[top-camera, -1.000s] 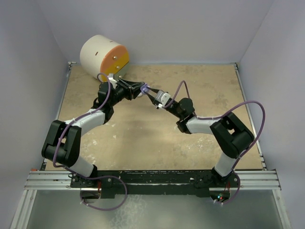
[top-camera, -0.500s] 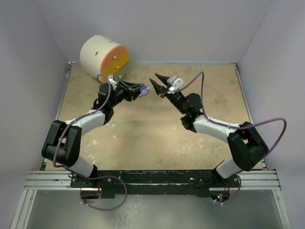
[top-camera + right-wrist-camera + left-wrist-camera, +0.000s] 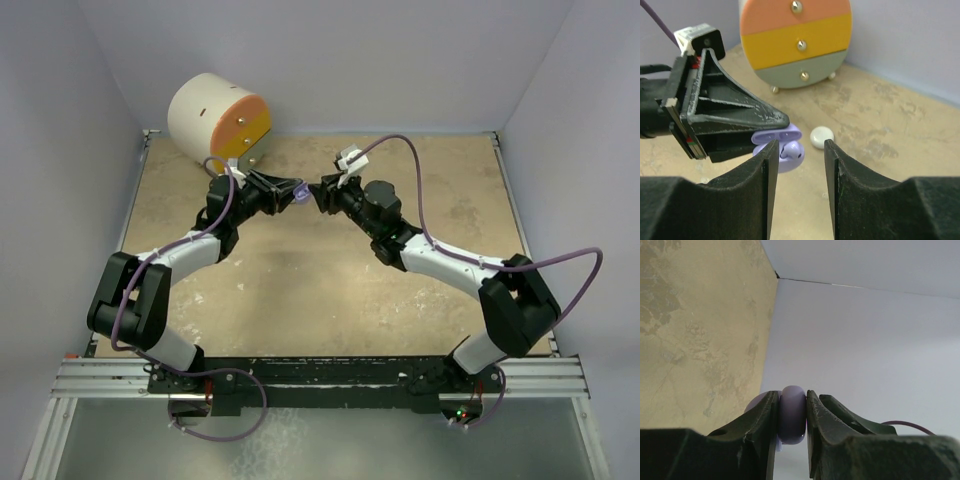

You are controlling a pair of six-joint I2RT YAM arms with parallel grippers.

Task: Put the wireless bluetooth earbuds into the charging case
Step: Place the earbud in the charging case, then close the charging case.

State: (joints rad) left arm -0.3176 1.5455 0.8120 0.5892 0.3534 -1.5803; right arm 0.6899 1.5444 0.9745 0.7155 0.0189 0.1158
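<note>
**Lilac bud at the case, a small white piece beyond it**

Purple is the only pair of parts you have together. Your left claw (image 3: 792, 401) is clamped on the lilac case (image 3: 775, 135) and holds it off the table (image 3: 880, 130), lid open. A lilac bud (image 3: 792, 151) sits at the mouth of the case, just under the lid. From the right wrist view you cannot tell whether it is pressed fully home or only resting there.

Your right claw (image 3: 800, 145) is partly open and carries nothing, its tips just in front of the case and to either side of it.

Beyond the case a small white piece (image 3: 821, 136) lies on the table. It could be a bud or a puck, so treat it as unconfirmed.

My reading: one bud is in or nearly in, and it needs a check for seating. Any white buds are left to find and fit, and the lid is left to close
</note>
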